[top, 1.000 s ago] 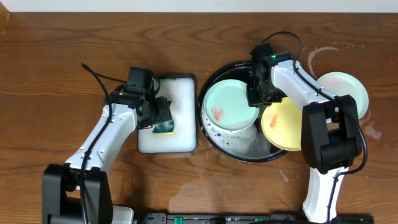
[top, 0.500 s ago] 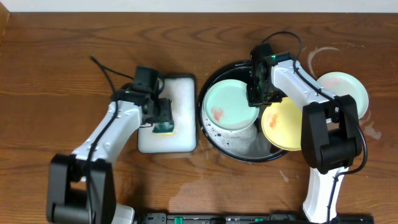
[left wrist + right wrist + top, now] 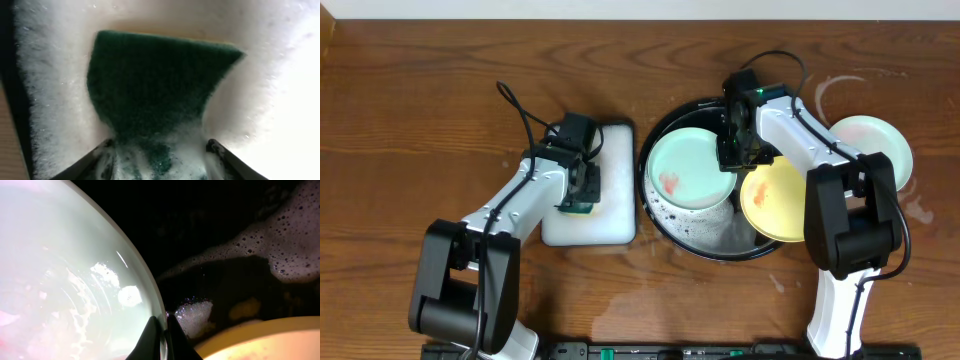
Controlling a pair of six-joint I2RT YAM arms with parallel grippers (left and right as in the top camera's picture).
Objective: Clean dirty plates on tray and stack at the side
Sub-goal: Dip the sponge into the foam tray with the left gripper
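The mint plate (image 3: 685,172) lies in the left half of the black tray (image 3: 692,238), face up, with a red-orange smear (image 3: 670,182) left of its middle. The right gripper (image 3: 730,158) is pinched together on this plate's right rim; the right wrist view shows its fingertips (image 3: 161,330) closed on the thin edge, with the wet black floor of the tray and patches of suds (image 3: 280,245) beyond. The yellow plate (image 3: 772,205) sits just beside the mint one at the tray's right side, reaching over the raised rim and partly hidden by the right arm. A second mint plate (image 3: 875,150) rests on the brown worktop (image 3: 420,100) to the right of the tray, apart from it, near a whitish soapy ring (image 3: 835,90). Left of the black tray and just beside it stands a white tray (image 3: 610,215) full of foam. The left gripper (image 3: 582,195) is down in it, its fingers (image 3: 100,160) still open around a green sponge (image 3: 155,80), which is sudsy between them and not yet clamped.
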